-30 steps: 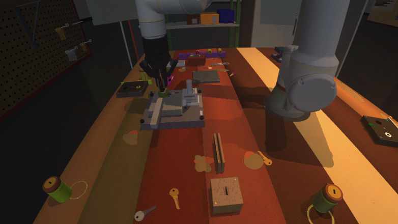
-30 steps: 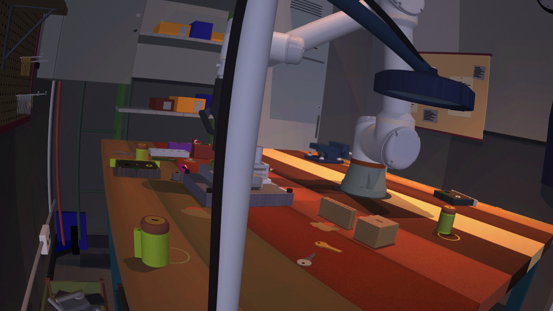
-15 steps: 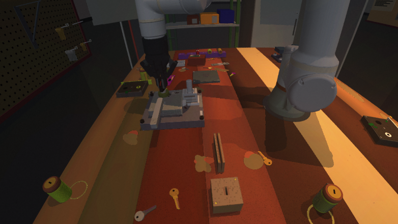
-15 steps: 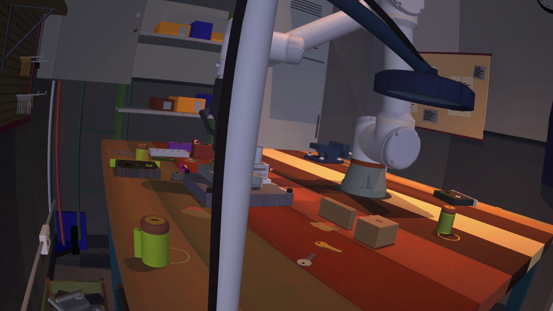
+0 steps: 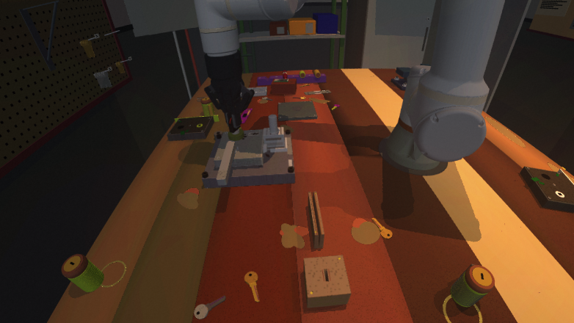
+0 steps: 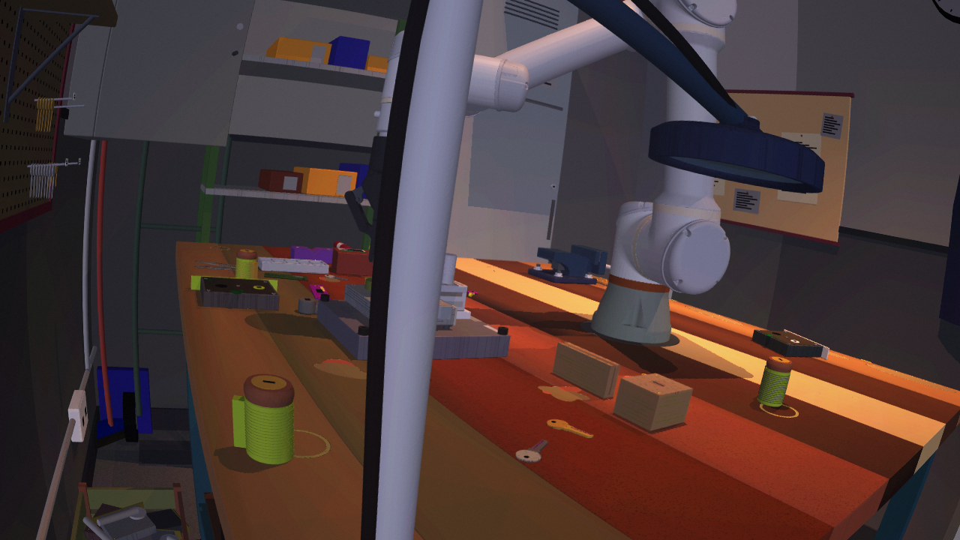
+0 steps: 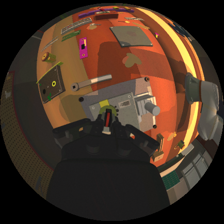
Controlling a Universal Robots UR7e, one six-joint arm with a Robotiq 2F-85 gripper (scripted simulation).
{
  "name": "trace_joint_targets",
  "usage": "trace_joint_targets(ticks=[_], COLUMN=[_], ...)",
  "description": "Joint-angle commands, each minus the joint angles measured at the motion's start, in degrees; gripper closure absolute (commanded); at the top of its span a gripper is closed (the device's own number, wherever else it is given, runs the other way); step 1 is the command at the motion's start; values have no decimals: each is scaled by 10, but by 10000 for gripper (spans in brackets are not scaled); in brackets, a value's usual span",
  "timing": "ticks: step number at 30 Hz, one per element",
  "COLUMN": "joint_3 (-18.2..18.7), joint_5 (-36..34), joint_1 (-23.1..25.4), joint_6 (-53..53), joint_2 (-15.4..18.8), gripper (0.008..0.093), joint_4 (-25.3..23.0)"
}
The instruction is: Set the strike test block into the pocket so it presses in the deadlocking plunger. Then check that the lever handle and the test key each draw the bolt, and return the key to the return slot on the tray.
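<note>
My gripper (image 5: 234, 125) (image 7: 107, 126) points down at the far left corner of the grey lock fixture (image 5: 249, 158) (image 7: 121, 106). Its tips sit over the olive key cylinder (image 5: 237, 134) (image 7: 106, 111). A red test key (image 7: 108, 119) stands between the fingers, over the cylinder. The lever handle (image 5: 225, 162) lies along the fixture's far edge. A grey round post (image 5: 273, 120) (image 7: 152, 109) stands on the fixture's far right part. In the second side camera a lamp pole hides part of the gripper and the middle of the fixture (image 6: 429, 329). The gripper is closed and holds the red test key.
A tan box with a slot (image 5: 326, 281) (image 6: 652, 400) sits near the front edge, a thin tan block (image 5: 315, 220) behind it. Loose keys (image 5: 252, 284) (image 5: 208, 308) (image 5: 382, 229) lie around it. Green spools (image 5: 82, 273) (image 5: 471, 286), black lock cases (image 5: 190, 127) (image 5: 549, 187), a grey plate (image 5: 297, 110) and the arm's base (image 5: 417, 152) stand about.
</note>
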Motion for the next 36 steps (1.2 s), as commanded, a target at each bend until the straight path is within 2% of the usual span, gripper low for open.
trace_joint_targets(ticks=[1, 36], joint_3=[0, -5], joint_5=[0, -4], joint_1=[0, 3], joint_6=[8, 336], joint_2=[0, 3], gripper=[934, 934], joint_4=[0, 6])
